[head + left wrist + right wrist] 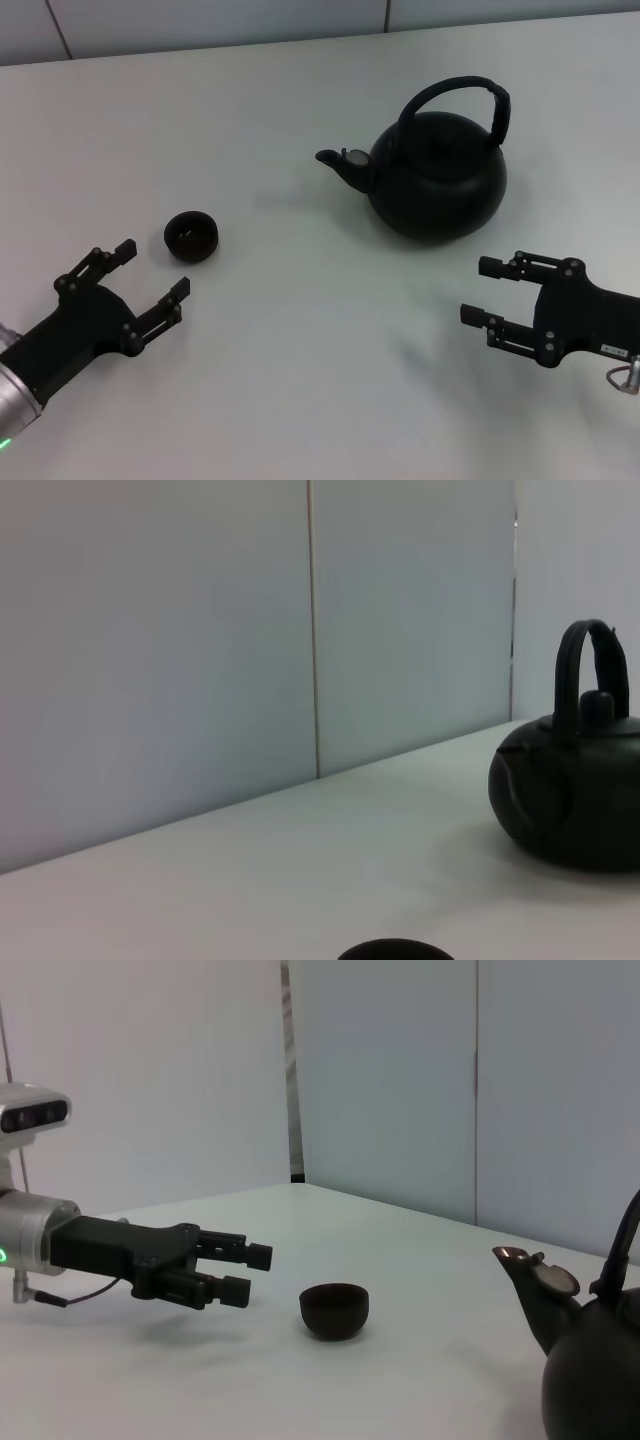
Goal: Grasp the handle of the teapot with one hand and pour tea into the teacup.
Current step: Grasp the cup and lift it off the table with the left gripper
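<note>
A large matte-black teapot [437,175] stands on the white table right of centre, its short spout pointing toward the robot's left. Its arched handle [460,92] loops upright over the lid. The tiny black teacup [191,235] sits far to the left of the pot. My left gripper [152,268] is open, low on the table just short of the teacup, nothing between its fingers. My right gripper [482,289] is open below the teapot, apart from it. The right wrist view shows the teacup [334,1309], the left gripper [246,1271] and the teapot [592,1360].
The white table [300,360] runs back to a pale panelled wall [200,630]. The left wrist view catches the teapot [568,800] at one side and the teacup's rim [395,950] at the frame edge.
</note>
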### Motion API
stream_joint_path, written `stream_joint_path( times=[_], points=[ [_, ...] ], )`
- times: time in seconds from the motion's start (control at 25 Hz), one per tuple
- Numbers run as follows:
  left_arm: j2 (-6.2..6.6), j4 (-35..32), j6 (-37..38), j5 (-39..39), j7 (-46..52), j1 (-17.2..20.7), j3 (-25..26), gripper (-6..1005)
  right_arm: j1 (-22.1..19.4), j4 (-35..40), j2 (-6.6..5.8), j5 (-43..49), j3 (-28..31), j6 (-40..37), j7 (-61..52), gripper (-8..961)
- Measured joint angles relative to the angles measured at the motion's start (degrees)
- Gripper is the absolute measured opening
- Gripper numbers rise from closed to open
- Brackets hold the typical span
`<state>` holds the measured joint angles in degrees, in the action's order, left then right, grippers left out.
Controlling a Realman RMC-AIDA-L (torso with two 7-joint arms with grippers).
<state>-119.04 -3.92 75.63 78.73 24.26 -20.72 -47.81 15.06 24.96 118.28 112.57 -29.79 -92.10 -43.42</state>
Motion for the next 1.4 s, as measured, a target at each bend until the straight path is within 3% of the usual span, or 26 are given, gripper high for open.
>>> stream_joint_path(
  times=[0.64, 1.4],
  points=[
    [-0.13, 4.79, -9.76, -0.61, -0.18, -8.64, 2.45, 810, 0.11, -0.01, 0.00, 0.00, -0.01, -0.58, 0.00, 608],
    [-0.13, 6.05, -12.49, -0.22, -0.18, -11.07, 2.71, 810, 0.12, 0.00, 0.10, -0.17, 0.00, -0.64, -0.05, 608]
  ],
)
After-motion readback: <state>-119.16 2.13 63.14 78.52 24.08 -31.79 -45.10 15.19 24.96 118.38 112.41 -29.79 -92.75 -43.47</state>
